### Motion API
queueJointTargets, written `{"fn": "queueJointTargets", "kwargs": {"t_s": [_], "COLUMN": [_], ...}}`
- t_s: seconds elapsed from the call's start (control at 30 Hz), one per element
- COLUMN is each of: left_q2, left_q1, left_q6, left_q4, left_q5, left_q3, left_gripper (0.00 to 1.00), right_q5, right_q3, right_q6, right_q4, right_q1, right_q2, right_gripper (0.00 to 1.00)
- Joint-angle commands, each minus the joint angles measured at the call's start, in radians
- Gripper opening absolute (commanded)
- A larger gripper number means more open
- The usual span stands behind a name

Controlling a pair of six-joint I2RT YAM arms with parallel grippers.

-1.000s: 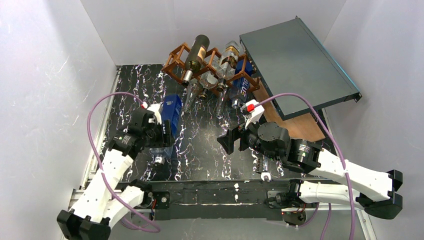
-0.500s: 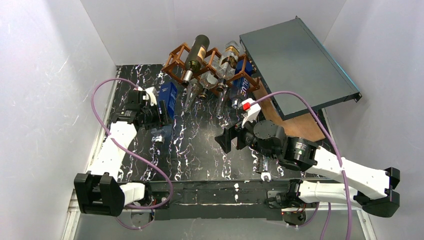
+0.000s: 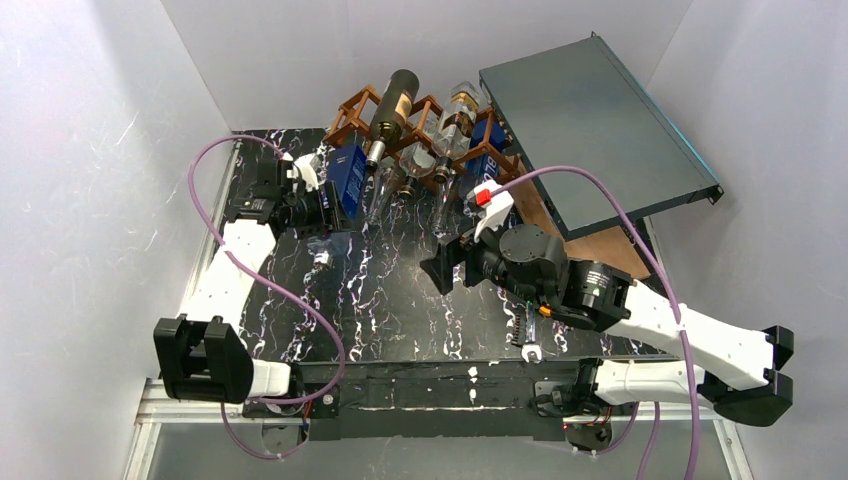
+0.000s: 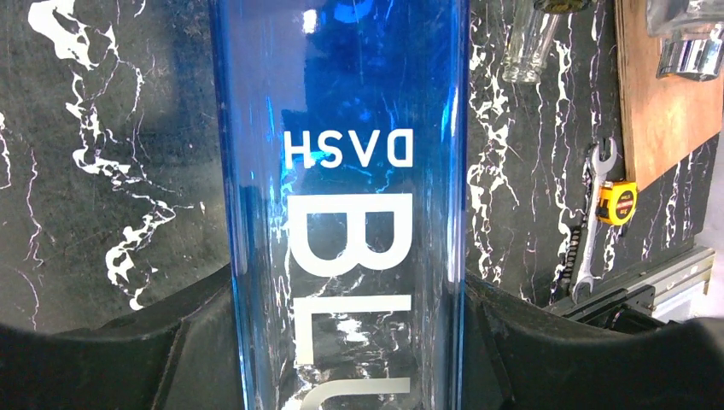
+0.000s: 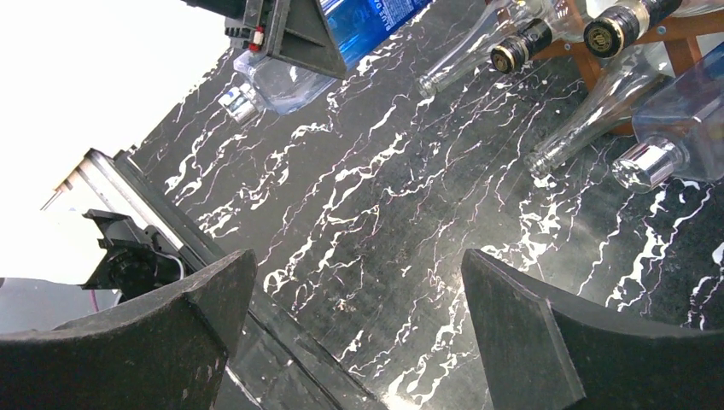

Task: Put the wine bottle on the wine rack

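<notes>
The blue wine bottle [image 4: 337, 171] runs past the left wrist view's top and bottom edges, both ends cut off.

Glossy blue glass wine bottle [image 4: 337, 102], wooden wine rack [image 3: 342, 112], glossy marbled table [image 3: 400, 300]

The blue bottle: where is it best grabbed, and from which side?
Grip the blue bottle across its long body, a finger on each straight, parallel side wall, coming in square to its length. The left gripper holds it just so. The small cap end offers little to clamp.
</notes>
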Motion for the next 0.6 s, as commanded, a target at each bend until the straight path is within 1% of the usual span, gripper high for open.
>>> {"fn": "queueJointTargets", "kwargs": {"t_s": [0.0,0.17,0.57], "left_q2": [-0.009,0.036,0.136], "left_q1": [0.013,0.026,0.072], "left_q6": [0.029,0.039,-0.014], "left_q4": [0.113,0.111,0.18], "left_q5": [0.078,0.101,0.241], "left_q3": [0.111,0.149,0.187], "left_gripper": [0.0,0.0,0.0], "right_q5": [0.028,0.03,0.034], "right_q3": [0.086,0.121,0.166], "right_q6": [-0.041,-0.056,-0.08], "right_q4": [-0.012,-0.019,-0.024], "right_q1": [0.008,0.008,0.007], "right_q2": [0.022,0.044,0.085], "right_gripper": [1.0,1.0,1.0]}}
